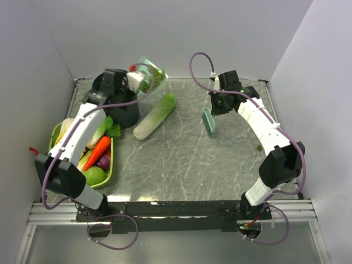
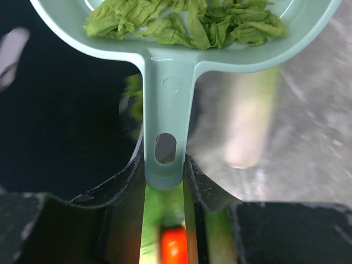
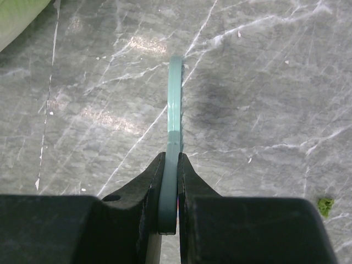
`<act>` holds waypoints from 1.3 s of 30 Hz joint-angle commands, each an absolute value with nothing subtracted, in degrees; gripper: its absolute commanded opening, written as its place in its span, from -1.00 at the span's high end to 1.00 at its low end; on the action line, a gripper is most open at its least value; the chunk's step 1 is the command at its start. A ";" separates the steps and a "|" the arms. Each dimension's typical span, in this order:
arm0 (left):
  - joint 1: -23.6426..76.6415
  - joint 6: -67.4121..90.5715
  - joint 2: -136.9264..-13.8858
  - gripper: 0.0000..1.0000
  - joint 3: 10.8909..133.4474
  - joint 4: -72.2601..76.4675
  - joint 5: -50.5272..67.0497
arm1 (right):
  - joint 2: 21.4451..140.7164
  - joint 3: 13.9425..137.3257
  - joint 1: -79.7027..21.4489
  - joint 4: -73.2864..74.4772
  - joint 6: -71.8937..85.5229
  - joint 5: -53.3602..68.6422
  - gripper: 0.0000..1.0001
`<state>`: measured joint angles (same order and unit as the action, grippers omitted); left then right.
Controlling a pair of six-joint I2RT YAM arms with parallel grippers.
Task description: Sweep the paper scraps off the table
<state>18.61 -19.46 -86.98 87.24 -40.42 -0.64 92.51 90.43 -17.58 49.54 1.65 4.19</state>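
My left gripper [image 2: 164, 165] is shut on the handle of the teal dustpan [image 2: 168, 104] and holds it raised at the back left [image 1: 149, 76], above a black bin [image 1: 125, 114]. Several crumpled green paper scraps [image 2: 187, 22] lie in the pan. My right gripper [image 3: 171, 159] is shut on the teal hand brush [image 3: 175, 93], which hangs above the grey marble table [image 1: 181, 159] at the back right [image 1: 209, 122]. One small green scrap [image 3: 325, 205] lies on the table near the right arm [image 1: 259, 147].
A long pale-green cabbage [image 1: 155, 115] lies on the table beside the bin. A lime-green tray [image 1: 109, 170] with a carrot and other vegetables stands at the left edge. White walls close in three sides.
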 commanded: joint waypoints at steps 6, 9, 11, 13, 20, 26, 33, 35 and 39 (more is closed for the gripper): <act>9.41 -21.35 -82.35 0.98 91.41 -40.52 -12.39 | 92.29 89.03 -17.58 47.64 2.99 5.80 1.00; 6.51 -22.50 -82.27 0.98 92.46 -40.52 -13.71 | 92.29 88.51 -17.75 47.72 2.99 6.33 1.00; 5.46 -23.64 -81.74 0.98 92.55 -40.34 -13.97 | 92.29 88.33 -17.84 47.55 2.90 6.33 1.00; 5.10 -24.95 -81.48 0.98 92.37 -40.17 -15.72 | 92.20 88.33 -18.02 47.55 2.73 6.24 1.00; 0.71 -31.28 -81.30 0.98 93.60 -39.90 -18.28 | 91.58 87.10 -18.11 47.11 2.46 5.98 1.00; 0.18 -45.07 -79.46 0.98 89.65 -34.64 -23.11 | 91.23 86.57 -18.11 47.11 2.29 6.24 1.00; -1.23 -65.99 -78.57 0.98 85.78 -23.65 -25.66 | 91.32 86.31 -18.11 46.93 2.55 7.03 1.00; -1.23 -69.95 -79.89 0.98 87.79 -24.08 -26.01 | 91.06 86.22 -18.11 46.76 2.37 6.94 1.00; -1.23 -78.63 -81.91 0.98 89.74 -25.14 -26.45 | 90.18 84.91 -18.11 46.50 1.93 6.50 1.00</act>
